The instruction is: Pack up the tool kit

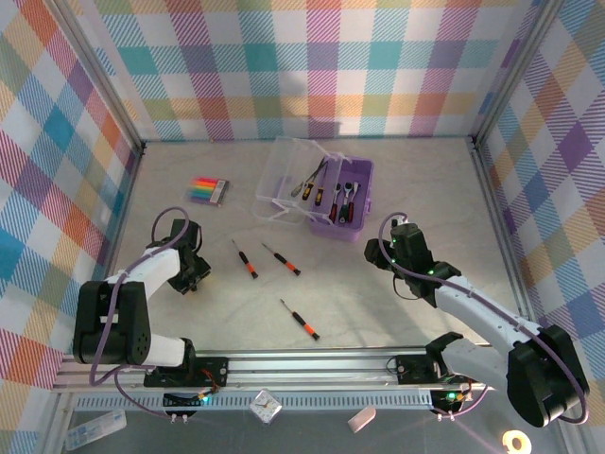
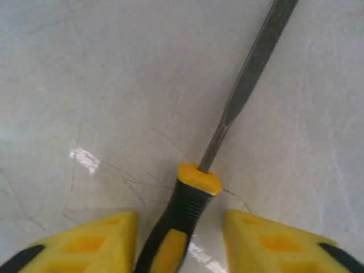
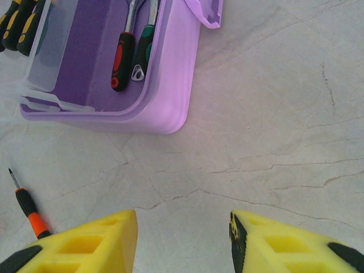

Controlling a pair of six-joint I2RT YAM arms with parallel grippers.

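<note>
Left wrist: left hand [image 2: 179,242] straddles a file [image 2: 196,185], unclenched. Near the purple box [image 3: 176,85], the right hand [image 3: 183,242] gapes empty.

The purple box [image 3: 170,85] is smooth, glossy, translucent plastic, its lid [image 1: 288,175] clear plastic. The table [image 3: 284,114] looks matt, pale and finely cracked. A file [image 2: 190,196] has a dull metal blade and a black-yellow plastic handle.

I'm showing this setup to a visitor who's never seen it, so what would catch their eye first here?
The open purple box at the back middle of the table, clear lid swung to its left, with tools inside. In front of it three orange-banded screwdrivers lie scattered, and a rainbow-striped pack sits off to the left. Close up, the left gripper straddles a file with a black-yellow handle.
</note>
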